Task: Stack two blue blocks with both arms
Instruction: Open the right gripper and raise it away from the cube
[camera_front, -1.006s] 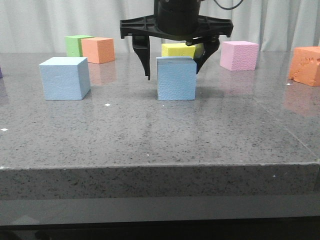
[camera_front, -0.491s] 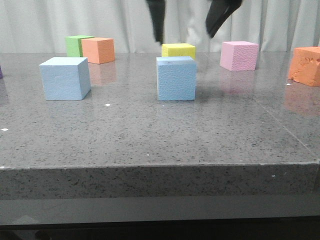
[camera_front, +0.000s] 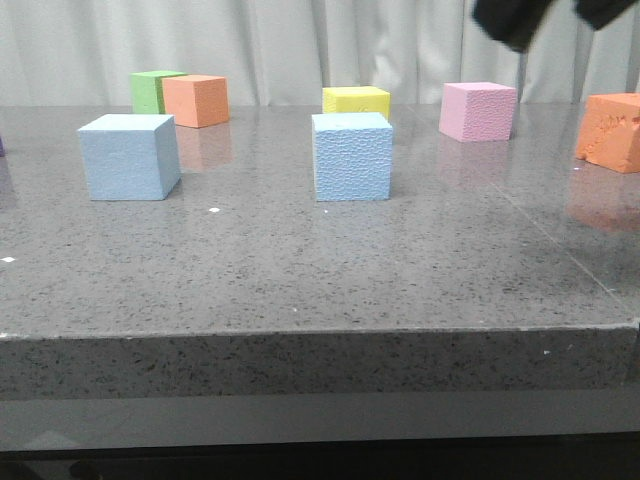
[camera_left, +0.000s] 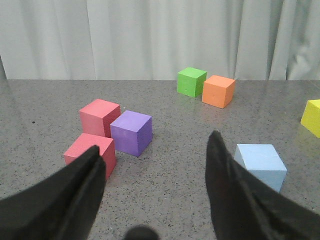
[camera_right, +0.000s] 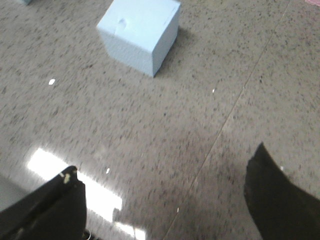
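Smooth blue block (camera_front: 130, 156): sat flat on the grey table (camera_front: 300, 270) toward the left, upright, one corner edge turned toward the front camera; a cube, so no long axis.
Pebbly blue block (camera_front: 351, 156): stood upright near mid-table, broad face square to the front camera, well apart from the smooth one, just before the yellow cube (camera_front: 357, 100).
Left gripper (camera_left: 155, 195): partly open, holding nothing.
Right gripper (camera_right: 165, 200): fingers apart, empty, above bare table.
Containers: no container appeared.
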